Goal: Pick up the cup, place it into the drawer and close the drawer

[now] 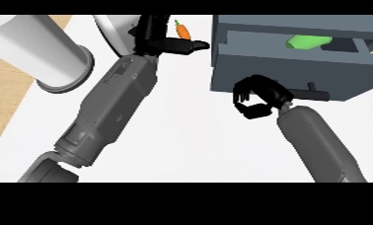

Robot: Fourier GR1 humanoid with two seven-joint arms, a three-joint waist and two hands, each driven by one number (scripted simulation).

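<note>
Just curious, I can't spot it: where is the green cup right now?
In the head view, upper right: the green cup lies inside the open grey drawer, just beyond the right hand.

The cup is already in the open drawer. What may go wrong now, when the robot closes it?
1. The green cup seems to lie tilted in the drawer; it might catch on the cabinet as the drawer slides in.
2. The right hand is curled just left of the handle, so a push may be off-centre.
</note>
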